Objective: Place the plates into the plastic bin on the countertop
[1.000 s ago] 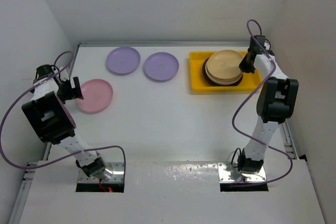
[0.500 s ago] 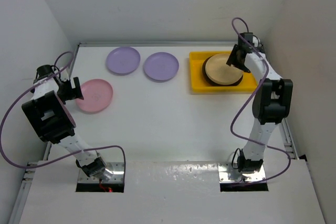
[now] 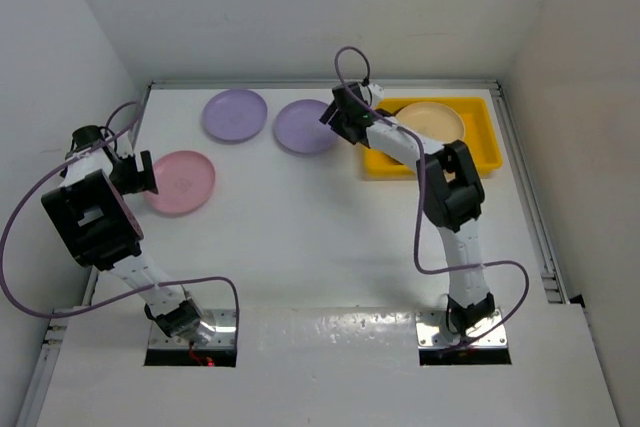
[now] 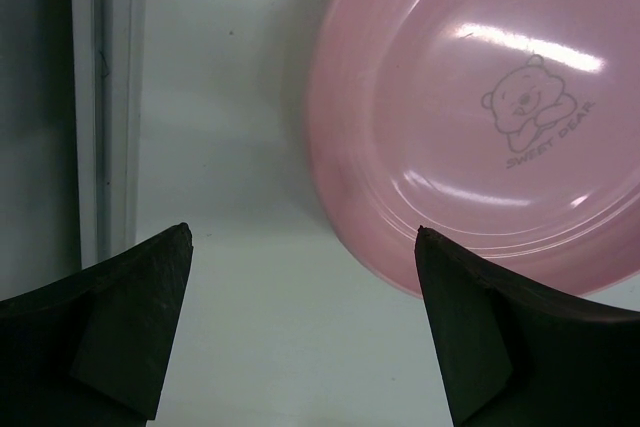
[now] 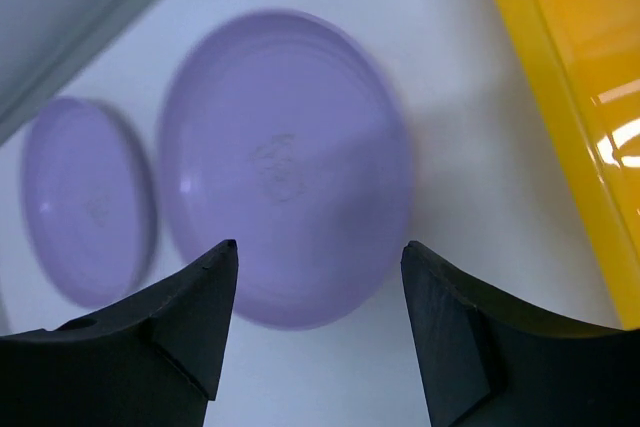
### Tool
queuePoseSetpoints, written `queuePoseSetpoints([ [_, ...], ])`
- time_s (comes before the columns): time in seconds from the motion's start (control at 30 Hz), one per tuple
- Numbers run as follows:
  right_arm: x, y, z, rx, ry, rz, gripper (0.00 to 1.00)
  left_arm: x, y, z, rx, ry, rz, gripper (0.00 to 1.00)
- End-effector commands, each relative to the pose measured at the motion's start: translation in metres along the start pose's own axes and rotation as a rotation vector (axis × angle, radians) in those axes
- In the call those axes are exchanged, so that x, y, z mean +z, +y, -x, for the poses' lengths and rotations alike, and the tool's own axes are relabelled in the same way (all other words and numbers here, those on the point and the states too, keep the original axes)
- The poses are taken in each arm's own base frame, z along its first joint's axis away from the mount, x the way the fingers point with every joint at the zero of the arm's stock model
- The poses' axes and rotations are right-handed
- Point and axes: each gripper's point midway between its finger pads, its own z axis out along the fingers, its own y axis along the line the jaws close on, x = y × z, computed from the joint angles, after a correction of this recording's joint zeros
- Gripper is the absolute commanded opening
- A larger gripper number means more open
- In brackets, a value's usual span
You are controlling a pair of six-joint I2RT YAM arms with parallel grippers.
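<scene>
Hovering above the lilac plate beside the bin (image 5: 285, 167), the right gripper (image 5: 318, 252) is spread wide and empty, with both fingers over the plate's edge nearest the bin. The second lilac plate (image 5: 90, 202) lies just beyond it, close but not touching. Both sit flat on the white countertop (image 3: 300, 237).

The yellow plastic bin (image 3: 478, 152) is at the far right of the counter with a pale cream plate (image 3: 432, 119) in it. Can't tell what lies under that plate.

The left gripper (image 4: 300, 237) is also wide and empty, low at the counter's left edge. The pink plate (image 4: 480, 117) has its rim just ahead of the left gripper's right-hand finger, not between the fingers. It has a bear print and "SWEET DEAR" on its face.

Three plates are outside the bin, so the task is not finished.

Handling, as a judgement:
- The plates look like moulded plastic, so light, stiff and unlikely to break.
- The glossy surface is probably slippery.
- They are shallow with a thin raised lip and lie flat, so there is little to grab from above.
- The best hold is likely a pinch on the rim at the nearest edge, one finger inside the lip and one outside.
- A shallow pinch could let the plate swing or slide out.
</scene>
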Motion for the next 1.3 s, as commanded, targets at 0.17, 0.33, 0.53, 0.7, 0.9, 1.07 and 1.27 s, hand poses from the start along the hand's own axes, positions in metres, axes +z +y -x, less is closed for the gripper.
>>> queuePoseSetpoints([
  [0.17, 0.033, -0.012, -0.019, 0.181, 0.015, -0.113, 0.63, 0.003, 0.008, 0.001, 0.036, -0.003, 0.026, 0.93],
  [0.33, 0.053, -0.026, -0.045, 0.242, 0.050, -0.155, 0.53, 0.005, 0.006, 0.003, 0.027, -0.004, 0.015, 0.93],
  [0.53, 0.072, -0.044, -0.074, 0.320, 0.115, -0.227, 0.36, 0.006, 0.004, 0.003, 0.027, -0.007, 0.006, 0.93],
  [0.7, 0.065, -0.044, -0.071, 0.286, 0.099, -0.218, 0.02, 0.006, 0.004, 0.003, 0.027, -0.007, 0.006, 0.93],
  [0.9, 0.030, 0.010, -0.020, 0.032, -0.034, -0.051, 0.00, 0.004, 0.003, 0.008, 0.028, -0.018, -0.001, 0.93],
  [1.07, -0.041, 0.024, 0.072, -0.027, -0.244, 0.047, 0.00, 0.000, 0.004, 0.021, 0.034, -0.050, -0.004, 0.93],
  [1.27, -0.080, -0.088, 0.167, -0.091, -0.262, -0.096, 0.00, -0.001, -0.002, 0.026, 0.044, -0.063, -0.023, 0.93],
])
